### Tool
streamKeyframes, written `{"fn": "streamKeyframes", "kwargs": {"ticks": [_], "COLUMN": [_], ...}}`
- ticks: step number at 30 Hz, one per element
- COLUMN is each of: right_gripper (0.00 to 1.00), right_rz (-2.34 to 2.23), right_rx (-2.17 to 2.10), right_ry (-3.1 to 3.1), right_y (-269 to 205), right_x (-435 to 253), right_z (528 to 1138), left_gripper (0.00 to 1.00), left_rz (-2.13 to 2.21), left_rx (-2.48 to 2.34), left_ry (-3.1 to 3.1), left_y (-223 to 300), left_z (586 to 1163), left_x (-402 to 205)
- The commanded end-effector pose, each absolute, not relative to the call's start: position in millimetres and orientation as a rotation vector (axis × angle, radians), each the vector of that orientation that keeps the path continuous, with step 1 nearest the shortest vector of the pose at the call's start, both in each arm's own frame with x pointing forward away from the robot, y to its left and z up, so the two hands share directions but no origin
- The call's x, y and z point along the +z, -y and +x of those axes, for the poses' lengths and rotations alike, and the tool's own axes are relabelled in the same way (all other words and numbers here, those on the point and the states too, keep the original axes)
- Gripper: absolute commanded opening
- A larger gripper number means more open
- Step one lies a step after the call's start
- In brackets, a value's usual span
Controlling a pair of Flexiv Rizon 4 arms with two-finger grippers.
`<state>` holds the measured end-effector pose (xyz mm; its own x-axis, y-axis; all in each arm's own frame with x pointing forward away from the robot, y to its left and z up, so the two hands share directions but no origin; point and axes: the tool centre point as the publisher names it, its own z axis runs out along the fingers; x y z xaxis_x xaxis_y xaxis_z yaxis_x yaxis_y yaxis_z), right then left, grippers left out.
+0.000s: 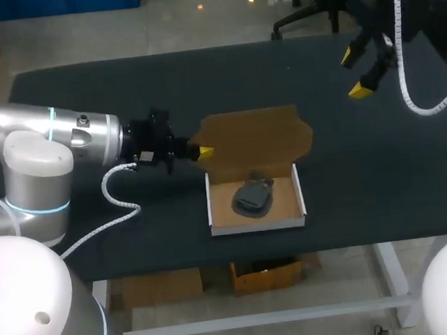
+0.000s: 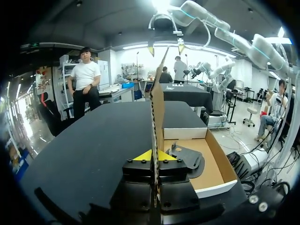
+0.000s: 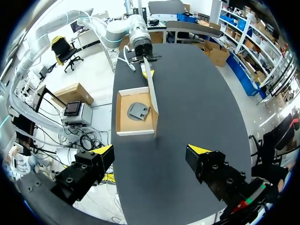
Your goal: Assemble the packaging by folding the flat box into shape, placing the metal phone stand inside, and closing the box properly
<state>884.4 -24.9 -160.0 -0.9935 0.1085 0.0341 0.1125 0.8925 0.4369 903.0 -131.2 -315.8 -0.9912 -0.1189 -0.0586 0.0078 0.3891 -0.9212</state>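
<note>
My left gripper [image 1: 200, 151] was clamped on the left edge of the lid [image 1: 256, 137], center frame (the lid stood upright between my yellow tips). The phone stand [image 1: 252, 197] lay inside the open box [image 1: 257, 226], lower center. My right gripper [image 1: 358, 71] hung spread wide, upper right, well apart from the box.

High over dark desk [image 3: 187, 93]: right tool [image 3: 152, 157], yellow-tipped fingers spread wide. Ahead, at desk edge, open cardboard box [image 3: 124, 123] holding grey phone stand [image 3: 138, 111]; lid [image 3: 152, 93] standing upright, far edge pinched in left tool [image 3: 146, 72].
</note>
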Motion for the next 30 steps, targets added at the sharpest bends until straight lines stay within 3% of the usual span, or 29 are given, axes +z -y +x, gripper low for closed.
{"fn": "streamKeyframes", "kwargs": {"ticks": [1,30], "right_gripper": [1.0,1.0], "right_rz": [-0.185,0.001], "right_rx": [-0.695,-0.572], "right_ry": [3.057,3.01], "right_y": [20,-20], "right_x": [-160,-157], "right_z": [883,889], "left_gripper": [0.0,0.0], "left_rz": [-0.094,-0.053], "left_rx": [-1.679,-1.663], "left_ry": [-2.518,-2.506], "left_y": [130,129], "left_z": [903,901], "left_x": [-317,-315]}}
